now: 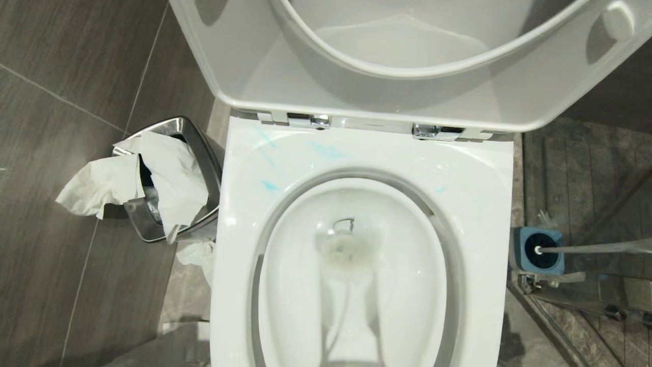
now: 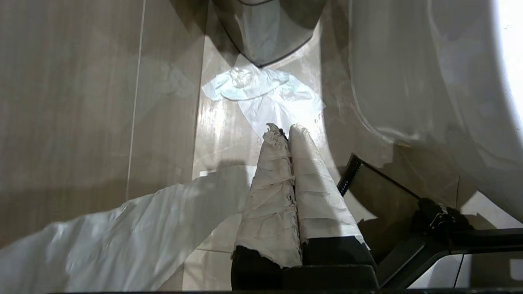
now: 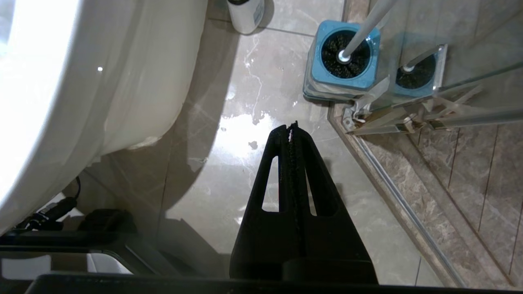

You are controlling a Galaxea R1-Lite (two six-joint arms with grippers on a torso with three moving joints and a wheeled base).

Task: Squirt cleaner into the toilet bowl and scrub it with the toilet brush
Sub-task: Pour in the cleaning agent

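Toilet bowl [image 1: 489, 168]: we record a glossy white ceramic oval with a wide flat rim, filling the middle of the head view. Seat and lid [image 1: 367, 97] are both raised behind it, above two chrome hinges [image 1: 305, 121].
Bowl interior: white, with a cloudy grey patch at the water in the middle; a dark shadow runs from it toward the near edge.
Cleaner [image 1: 269, 186]: thin turquoise-blue smears on the rear rim, mostly on its left half, plus one small fleck on the right side. We cannot tell whether any lies in the water.
Toilet brush [image 3: 369, 24]: slim pale handle standing tilted in a square grey-and-blue holder [image 3: 322, 77]; black bristle head seated inside it. Holder sits on the floor to the right of the bowl, against the glass shower frame [image 3: 408, 118], which mirrors it.
Left gripper [image 2: 286, 130]: we see the fingers [image 2: 271, 192] wrapped in white paper and pressed together, holding nothing, hanging above the floor left of the bowl.
Right gripper [image 3: 291, 127]: black fingers closed tip to tip, empty, above the wet floor between bowl and holder.
Waste bin [image 1: 201, 153]: small steel bin left of the bowl, crumpled white paper [image 1: 102, 183] spilling over its rim.
Floor: more white paper [image 2: 265, 92] lies ahead of the left gripper.
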